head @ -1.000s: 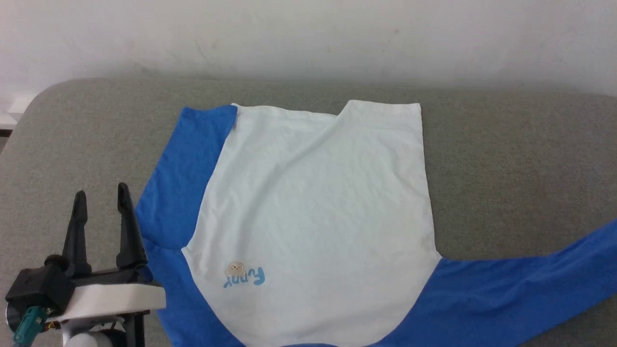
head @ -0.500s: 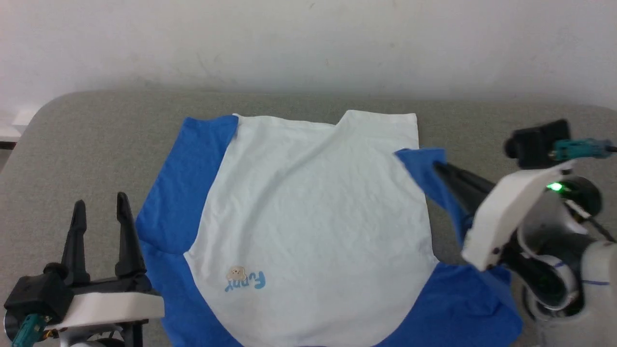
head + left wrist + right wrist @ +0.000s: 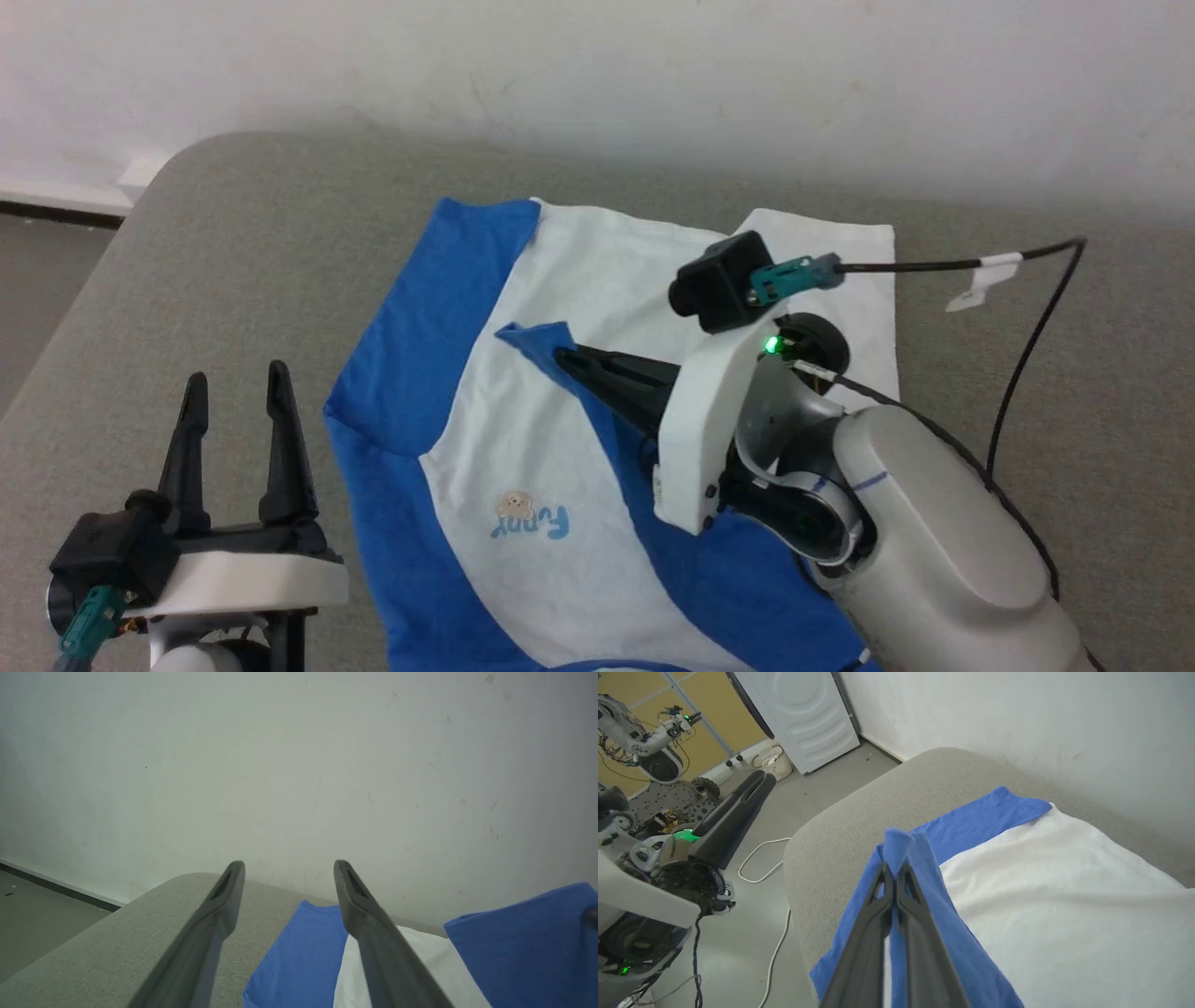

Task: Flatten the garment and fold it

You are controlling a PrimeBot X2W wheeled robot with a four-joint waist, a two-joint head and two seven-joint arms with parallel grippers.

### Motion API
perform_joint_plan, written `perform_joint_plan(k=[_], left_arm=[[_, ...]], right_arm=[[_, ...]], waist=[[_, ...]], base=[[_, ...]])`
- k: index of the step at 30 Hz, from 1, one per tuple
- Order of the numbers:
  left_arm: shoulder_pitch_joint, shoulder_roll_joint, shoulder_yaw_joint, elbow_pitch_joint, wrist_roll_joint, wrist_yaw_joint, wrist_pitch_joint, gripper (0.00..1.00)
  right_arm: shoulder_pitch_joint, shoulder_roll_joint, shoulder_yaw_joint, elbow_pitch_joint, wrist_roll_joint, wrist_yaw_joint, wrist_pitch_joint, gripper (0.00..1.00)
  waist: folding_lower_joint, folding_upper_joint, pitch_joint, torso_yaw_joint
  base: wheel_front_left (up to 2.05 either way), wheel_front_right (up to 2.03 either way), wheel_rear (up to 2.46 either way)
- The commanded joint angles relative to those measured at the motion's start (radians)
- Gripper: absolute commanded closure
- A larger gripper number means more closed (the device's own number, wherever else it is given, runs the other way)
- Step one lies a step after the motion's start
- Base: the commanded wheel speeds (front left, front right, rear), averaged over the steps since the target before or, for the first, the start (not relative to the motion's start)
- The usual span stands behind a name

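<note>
The T-shirt [image 3: 504,429] lies spread on the grey upholstered surface [image 3: 233,243], hem toward the wall and chest print [image 3: 530,518] nearer the robot. The right gripper [image 3: 560,355] has its fingers pressed together on the cuff of the blue sleeve [image 3: 691,597] on the robot's right, holding it above the white body so the sleeve runs diagonally across the shirt. The left gripper [image 3: 235,378] hovers just beside the other blue sleeve [image 3: 420,327], fingers spread, holding nothing.
</note>
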Motion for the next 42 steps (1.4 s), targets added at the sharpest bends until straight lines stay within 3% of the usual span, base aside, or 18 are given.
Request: perform_joint_plan(k=[1, 11, 12, 13, 20, 24, 31, 37, 42], left_arm=[[-0.017, -0.002, -0.001, 0.004, -0.004, -0.004, -0.002, 0.0], [-0.023, -0.008, -0.007, 0.022, -0.011, -0.004, -0.01, 0.0], [-0.023, -0.009, -0.008, 0.023, -0.011, -0.004, -0.011, 0.0], [-0.025, -0.01, -0.008, 0.024, -0.011, -0.004, -0.011, 0.0], [-0.03, -0.007, -0.003, 0.027, -0.013, -0.001, -0.016, 0.0], [-0.027, 0.002, 0.003, 0.025, -0.012, 0.001, -0.016, 0.0], [-0.023, 0.018, 0.009, 0.023, -0.016, 0.004, -0.005, 0.0], [-0.012, 0.022, 0.006, 0.027, -0.02, 0.007, 0.004, 0.0], [-0.018, 0.031, 0.007, 0.037, -0.029, 0.007, 0.023, 0.0]], right_arm=[[-0.026, 0.003, 0.015, 0.017, 0.011, -0.001, -0.017, 1.0], [-0.167, 0.004, 0.213, 0.287, 0.106, -0.001, -0.163, 1.0], [-0.175, 0.004, 0.232, 0.305, 0.117, -0.001, -0.166, 0.89], [-0.184, 0.004, 0.247, 0.321, 0.125, -0.001, -0.174, 0.0], [-0.25, 0.004, 0.254, 0.363, 0.228, -0.001, -0.266, 0.0], [-0.29, 0.004, 0.196, 0.372, 0.237, -0.001, -0.339, 0.0], [-0.235, -0.025, -0.079, 0.369, 0.086, -0.001, -0.493, 0.0], [-0.014, -0.083, -0.366, 0.248, -0.073, -0.001, -0.548, 0.0], [0.198, -0.051, -0.595, 0.104, -0.173, -0.001, -0.523, 0.0]], waist=[[0.0, 0.0, 0.019, 0.032], [0.0, 0.0, 0.049, 0.075], [0.0, 0.0, 0.051, 0.076], [0.0, 0.0, 0.054, 0.075], [0.0, 0.0, 0.062, 0.042], [0.0, 0.0, 0.053, 0.016], [0.0, 0.0, 0.024, -0.03], [0.0, 0.0, 0.008, -0.061], [0.0, 0.0, 0.016, -0.083]], base=[[0.0, 0.0, 0.0], [0.0, 0.0, 0.0], [0.0, 0.0, 0.0], [0.0, 0.0, 0.0], [0.0, 0.0, 0.0], [0.0, 0.0, 0.0], [0.0, 0.0, 0.0], [0.0, 0.0, 0.0], [0.0, 0.0, 0.0]])
